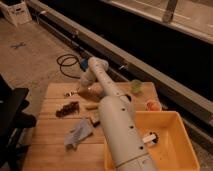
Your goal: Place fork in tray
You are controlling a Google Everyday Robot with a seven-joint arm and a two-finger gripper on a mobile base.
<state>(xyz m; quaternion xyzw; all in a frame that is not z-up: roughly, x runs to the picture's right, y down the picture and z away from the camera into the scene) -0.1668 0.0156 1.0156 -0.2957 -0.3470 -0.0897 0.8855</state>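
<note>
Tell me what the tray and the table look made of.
Tray: likely plastic, smooth even yellow, moulded walls. Table: wood, matte pale planks with visible seams. The claw sits shut, low near the table's far edge.

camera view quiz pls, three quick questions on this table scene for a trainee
1. True or false: the fork lies inside the yellow tray.
2. Where is the claw? A) over the tray B) shut, low over the far left of the table, near the fork C) out over the floor
3. Fill in: the white brush lies in the ____.
Key: 1 false; 2 B; 3 tray.
</note>
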